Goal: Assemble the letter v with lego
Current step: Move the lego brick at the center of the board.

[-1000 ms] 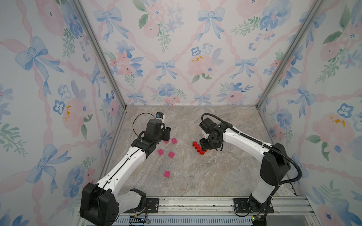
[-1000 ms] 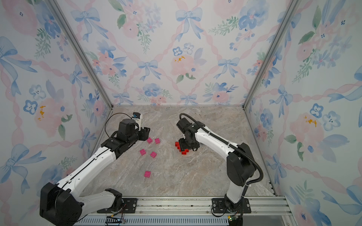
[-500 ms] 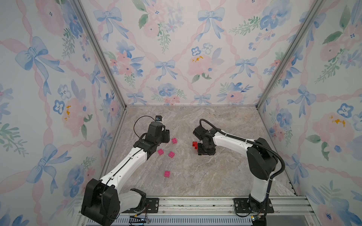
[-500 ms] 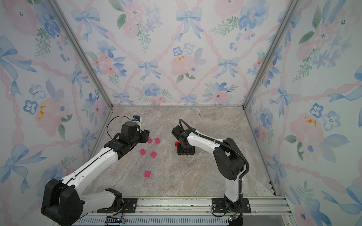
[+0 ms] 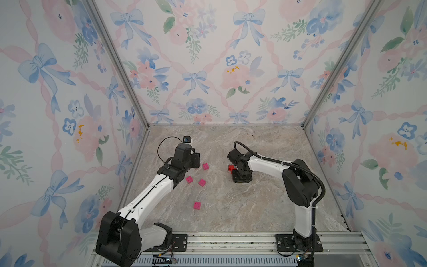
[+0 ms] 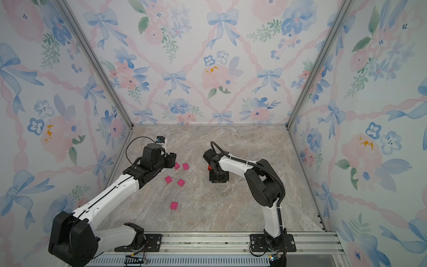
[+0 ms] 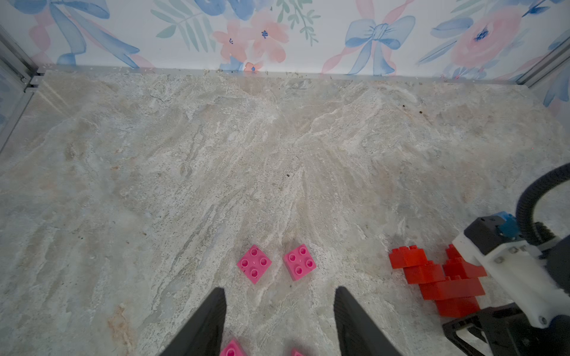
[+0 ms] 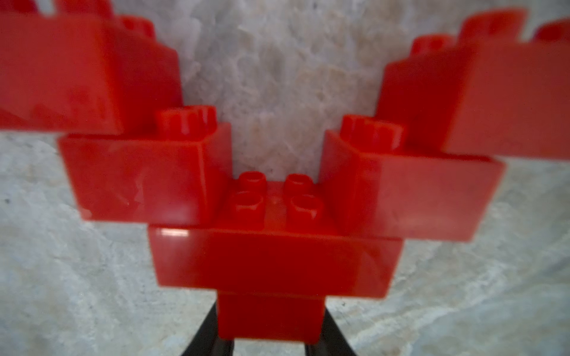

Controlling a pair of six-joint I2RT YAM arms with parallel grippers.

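The red lego [image 8: 271, 262] is joined into a stepped V with two arms rising from a wide brick and a small bottom brick. My right gripper [image 8: 268, 320] is shut on that bottom brick, one black finger on each side. In both top views only a bit of the red lego [image 5: 230, 168] [image 6: 209, 167] shows behind the right gripper [image 5: 241, 178] [image 6: 218, 176]. My left gripper [image 7: 279, 296] hangs open and empty above the floor, with two pink bricks [image 7: 254, 263] [image 7: 299, 262] just beyond its fingertips. The red V [image 7: 444, 283] lies off to its side.
Other loose pink bricks lie on the marble floor: [image 5: 189, 179], [image 5: 202, 182] and, nearer the front, [image 5: 197, 205]. Flowered walls close in three sides, and a metal rail [image 5: 231, 240] with both arm bases runs along the front.
My right gripper has come down over the red lego and its jaws have closed on the bottom brick. The left arm has barely shifted and stays open.
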